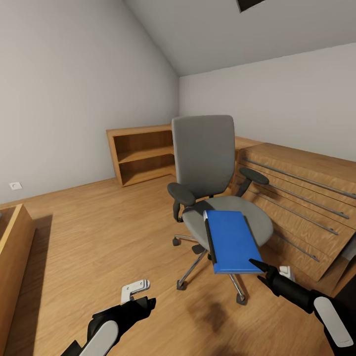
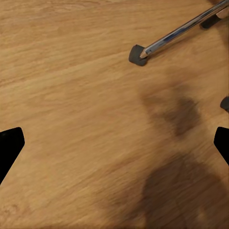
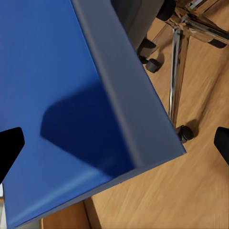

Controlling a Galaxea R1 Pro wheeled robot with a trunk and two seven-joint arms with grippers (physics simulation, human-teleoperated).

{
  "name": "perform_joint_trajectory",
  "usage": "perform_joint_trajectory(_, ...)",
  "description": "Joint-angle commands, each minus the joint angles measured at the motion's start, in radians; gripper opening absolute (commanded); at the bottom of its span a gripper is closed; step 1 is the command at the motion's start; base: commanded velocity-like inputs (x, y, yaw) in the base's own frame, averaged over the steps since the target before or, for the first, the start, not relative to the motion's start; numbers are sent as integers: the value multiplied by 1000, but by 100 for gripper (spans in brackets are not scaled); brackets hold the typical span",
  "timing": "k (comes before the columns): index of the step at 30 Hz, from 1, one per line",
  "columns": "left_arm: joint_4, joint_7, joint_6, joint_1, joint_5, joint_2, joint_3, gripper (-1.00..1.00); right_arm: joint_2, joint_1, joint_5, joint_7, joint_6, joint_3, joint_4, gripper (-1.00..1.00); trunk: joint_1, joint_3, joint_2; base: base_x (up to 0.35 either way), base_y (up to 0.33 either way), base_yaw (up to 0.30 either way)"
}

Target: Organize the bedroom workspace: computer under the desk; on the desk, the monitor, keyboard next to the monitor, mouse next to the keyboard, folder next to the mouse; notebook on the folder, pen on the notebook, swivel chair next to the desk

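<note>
While the folder (image 1: 231, 241) overhangs the swivel chair (image 1: 207, 173) at centre frame, I see right gripper (image 1: 260, 271) jaws wide at its corner; left gripper (image 1: 136, 296) wide above floor.

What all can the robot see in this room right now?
Swivel chair: one, grey with black armrests and a chrome base on casters, standing mid-floor.
Folder: one, blue, lying on the chair's seat and sticking out past its front edge.
Bookshelf: one, light wood, open shelves, in the far corner.
Chest: one, light wood with long bar handles, along the right wall behind the chair.
Wooden furniture edge: one, light wood, at the left border; what it is I cannot tell.
Wall socket: one, white, low on the left wall.
Floor: wood planks.
Left end effector: one, open, over bare floor.
Right end effector: one, open, at the folder's near corner.
</note>
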Motion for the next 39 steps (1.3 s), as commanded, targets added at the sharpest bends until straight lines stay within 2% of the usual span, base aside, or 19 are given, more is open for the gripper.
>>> perform_joint_trajectory(1,-1,8,1,-1,7,1,-2,100,0,-1,1,3,6,1,0,100,0,-1,0,0,0,0)
perform_joint_trajectory(8,-1,8,1,-1,7,1,-4,100,0,-1,0,4,5,42,-3,100,0,-1,0,0,0,0)
perform_joint_trajectory(12,-1,8,1,-1,7,1,-4,100,-1,-1,0,4,3,51,-4,100,0,-1,0,0,0,0)
perform_joint_trajectory(39,0,7,1,-1,9,1,-7,100,-1,-1,1,11,-7,57,-35,100,0,-1,0,0,0,0)
